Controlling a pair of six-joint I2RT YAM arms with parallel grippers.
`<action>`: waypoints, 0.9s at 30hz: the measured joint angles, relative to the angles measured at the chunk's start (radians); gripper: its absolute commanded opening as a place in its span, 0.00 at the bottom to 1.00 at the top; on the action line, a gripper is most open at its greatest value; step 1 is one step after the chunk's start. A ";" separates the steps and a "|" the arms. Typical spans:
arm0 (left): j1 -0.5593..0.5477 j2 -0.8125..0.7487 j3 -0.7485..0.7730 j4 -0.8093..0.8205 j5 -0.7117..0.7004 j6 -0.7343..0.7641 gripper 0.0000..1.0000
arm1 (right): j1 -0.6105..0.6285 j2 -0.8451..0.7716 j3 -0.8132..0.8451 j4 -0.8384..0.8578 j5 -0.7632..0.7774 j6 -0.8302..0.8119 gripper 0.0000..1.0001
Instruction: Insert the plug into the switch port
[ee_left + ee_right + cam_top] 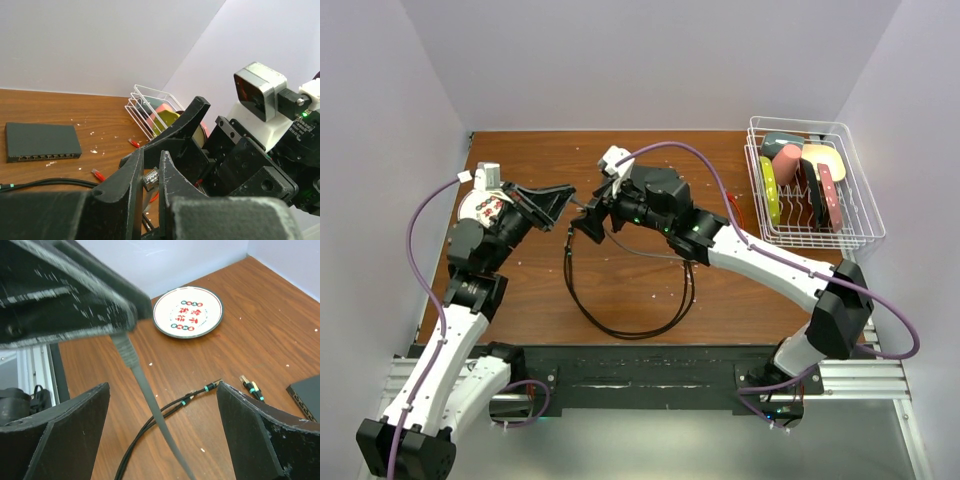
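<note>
i log my left gripper (151,161) – clenched on the plug (150,178), aloft. my right gripper (161,390) – released, fingers wide. black box (42,140) flat on the table (105,112), switch port row (47,157) visible.

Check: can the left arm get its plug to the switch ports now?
Probably no. The left gripper is shut on the plug; the switch lies aside, its port row facing it, the right arm between. The right gripper sits close in front.

One black box (42,141), one plate (188,312), one rack (796,120).
</note>
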 measured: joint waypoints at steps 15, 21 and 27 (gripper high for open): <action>0.004 0.029 0.000 0.010 0.008 0.010 0.00 | 0.011 0.025 0.085 0.043 -0.036 -0.004 0.00; 0.008 0.035 0.011 -0.011 0.013 0.076 0.64 | 0.008 0.044 0.106 0.016 -0.042 -0.019 0.00; 0.002 -0.005 0.038 -0.034 0.045 0.132 0.69 | -0.027 0.029 0.098 -0.013 -0.076 -0.039 0.00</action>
